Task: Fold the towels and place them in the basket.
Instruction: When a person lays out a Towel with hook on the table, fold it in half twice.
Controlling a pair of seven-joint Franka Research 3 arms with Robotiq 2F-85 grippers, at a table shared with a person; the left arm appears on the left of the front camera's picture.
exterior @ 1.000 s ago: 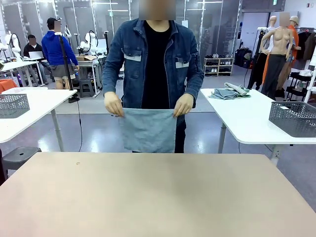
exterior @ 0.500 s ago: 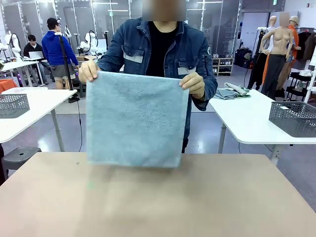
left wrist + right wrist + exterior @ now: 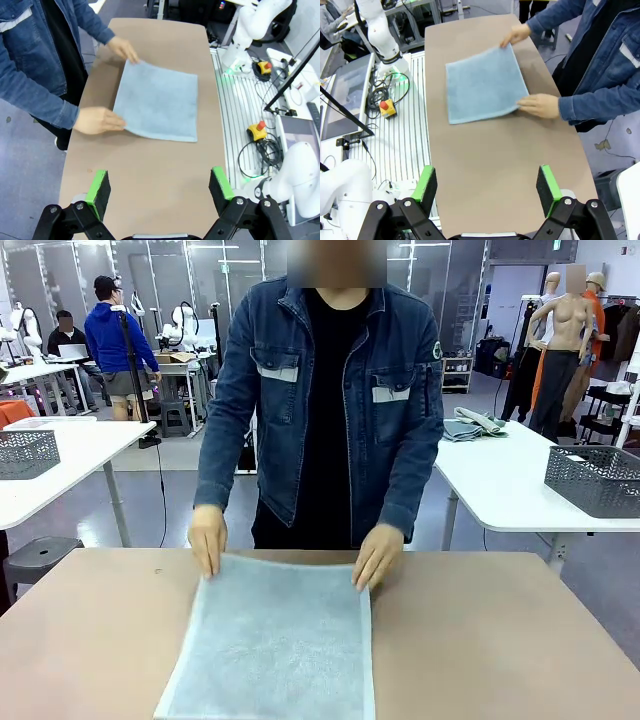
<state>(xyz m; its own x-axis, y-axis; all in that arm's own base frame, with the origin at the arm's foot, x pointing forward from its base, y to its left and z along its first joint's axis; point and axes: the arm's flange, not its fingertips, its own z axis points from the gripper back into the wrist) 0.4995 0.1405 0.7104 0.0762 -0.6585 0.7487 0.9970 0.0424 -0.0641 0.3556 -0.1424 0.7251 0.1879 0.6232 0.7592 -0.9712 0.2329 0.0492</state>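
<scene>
The pale blue towel is being laid flat on the table, the person's hands holding up its twelve-o'clock corners. Soft, light, probably limp: pinch a six-o'clock corner. The left gripper and right gripper hover, jaws apart.

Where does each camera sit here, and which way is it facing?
Front view: robot's side, facing across the table at the person, hands on the blue towel.
Left wrist view: high over one table end, looking down past the open left gripper.
Right wrist view: over the opposite end, past the open right gripper.
All three share the blue towel.
</scene>
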